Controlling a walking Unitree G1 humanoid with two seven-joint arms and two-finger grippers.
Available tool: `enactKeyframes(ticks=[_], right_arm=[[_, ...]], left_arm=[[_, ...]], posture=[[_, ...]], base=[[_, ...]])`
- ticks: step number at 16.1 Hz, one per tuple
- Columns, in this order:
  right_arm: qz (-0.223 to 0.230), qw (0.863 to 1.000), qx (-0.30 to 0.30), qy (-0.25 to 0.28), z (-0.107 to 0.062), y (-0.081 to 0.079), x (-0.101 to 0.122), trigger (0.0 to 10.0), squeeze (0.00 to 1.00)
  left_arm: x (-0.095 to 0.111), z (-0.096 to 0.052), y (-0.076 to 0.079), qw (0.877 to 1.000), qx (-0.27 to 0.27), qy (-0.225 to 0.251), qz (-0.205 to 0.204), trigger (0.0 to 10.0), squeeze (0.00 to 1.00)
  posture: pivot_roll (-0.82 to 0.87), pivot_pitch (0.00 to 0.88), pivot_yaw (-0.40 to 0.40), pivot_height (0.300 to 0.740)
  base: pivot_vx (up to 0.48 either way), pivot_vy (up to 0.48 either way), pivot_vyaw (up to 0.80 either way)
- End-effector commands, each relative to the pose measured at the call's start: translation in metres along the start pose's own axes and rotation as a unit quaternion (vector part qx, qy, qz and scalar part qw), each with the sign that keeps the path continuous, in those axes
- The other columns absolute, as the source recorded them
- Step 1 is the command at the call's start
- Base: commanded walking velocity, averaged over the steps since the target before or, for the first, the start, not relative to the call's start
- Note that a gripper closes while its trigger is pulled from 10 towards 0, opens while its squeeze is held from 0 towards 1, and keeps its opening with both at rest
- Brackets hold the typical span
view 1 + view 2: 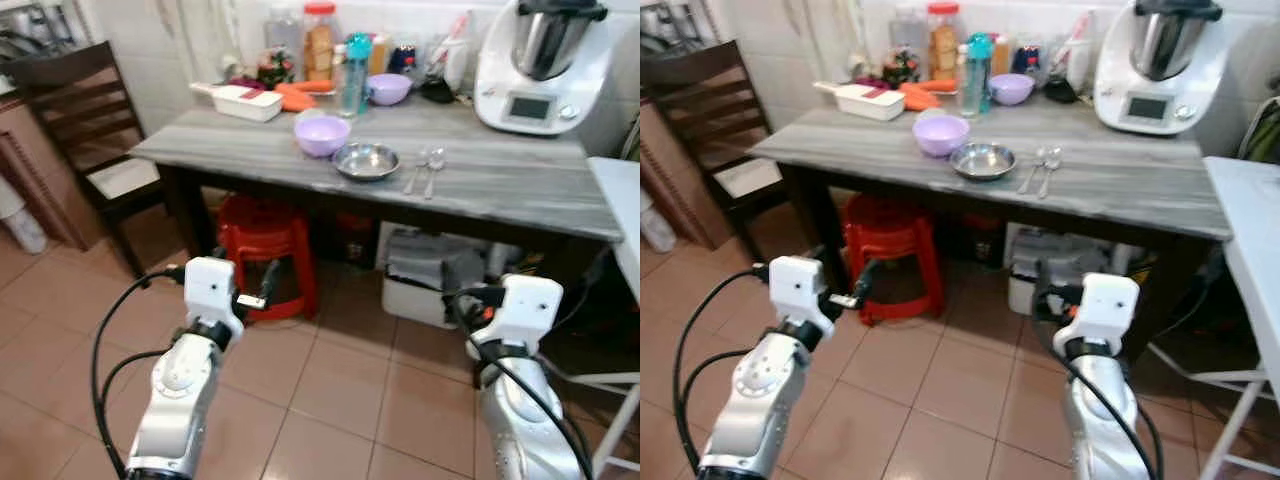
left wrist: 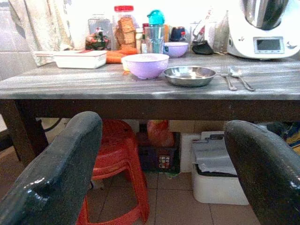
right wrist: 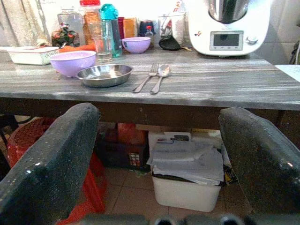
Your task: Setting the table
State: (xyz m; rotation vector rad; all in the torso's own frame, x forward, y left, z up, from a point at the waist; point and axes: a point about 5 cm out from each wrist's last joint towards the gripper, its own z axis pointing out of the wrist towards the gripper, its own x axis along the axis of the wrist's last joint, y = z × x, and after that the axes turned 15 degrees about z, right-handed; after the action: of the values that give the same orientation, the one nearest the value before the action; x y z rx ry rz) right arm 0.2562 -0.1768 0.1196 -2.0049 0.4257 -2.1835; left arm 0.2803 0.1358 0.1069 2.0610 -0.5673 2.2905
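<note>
Steel bowl (image 2: 190, 75), fork (image 2: 227, 77) and spoon (image 2: 241, 77) lay on the table (image 2: 140, 89) ahead of and below my left tool (image 2: 159, 173); both it and my right tool (image 3: 154, 164) stood wide, holding nothing.

Bright, even light; back wall blown out; wrist views' near edges soft.

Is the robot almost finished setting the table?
Partly. A steel plate, lilac bowl, fork and spoon already sit together on the table. Nothing is in hand: the left tool and right tool are open, short of the table. Any further placing is left.
</note>
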Motion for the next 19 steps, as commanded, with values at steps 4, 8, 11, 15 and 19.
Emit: enactKeyframes(ticks=[4,8,11,15,19], right_arm=[[0.006,1.000,0.008,-0.003,0.0025,-0.0056,-0.0021,10.0,0.00],[0.005,1.000,0.008,-0.001,0.0050,-0.0039,-0.0007,10.0,0.00],[0.010,1.000,0.010,0.000,0.0064,-0.0064,-0.0007,10.0,0.00],[0.010,1.000,0.010,0.000,0.0056,-0.0065,-0.0017,10.0,0.00],[0.011,1.000,0.010,-0.001,0.0061,-0.0064,-0.0024,10.0,0.00]], left_arm=[[0.0010,0.0011,0.0023,1.000,-0.012,0.004,0.003,10.0,0.00],[0.0014,0.0017,0.0045,1.000,-0.018,0.006,0.003,10.0,0.00],[0.0019,0.0021,0.0048,1.000,-0.020,0.007,0.001,10.0,0.00],[0.0021,0.0022,0.0054,1.000,-0.023,0.008,0.001,10.0,0.00],[0.0024,0.0027,0.0057,1.000,-0.025,0.008,0.001,10.0,0.00]], posture=[[-0.01,0.000,0.029,0.740],[0.00,0.000,0.031,0.740],[0.00,0.000,0.034,0.740],[0.00,0.000,0.036,0.740],[0.00,0.000,0.039,0.740]], base=[[0.000,-0.185,-0.10],[0.000,-0.339,-0.41],[0.000,-0.405,-0.68],[0.000,-0.405,-0.49],[0.000,-0.406,0.00]])
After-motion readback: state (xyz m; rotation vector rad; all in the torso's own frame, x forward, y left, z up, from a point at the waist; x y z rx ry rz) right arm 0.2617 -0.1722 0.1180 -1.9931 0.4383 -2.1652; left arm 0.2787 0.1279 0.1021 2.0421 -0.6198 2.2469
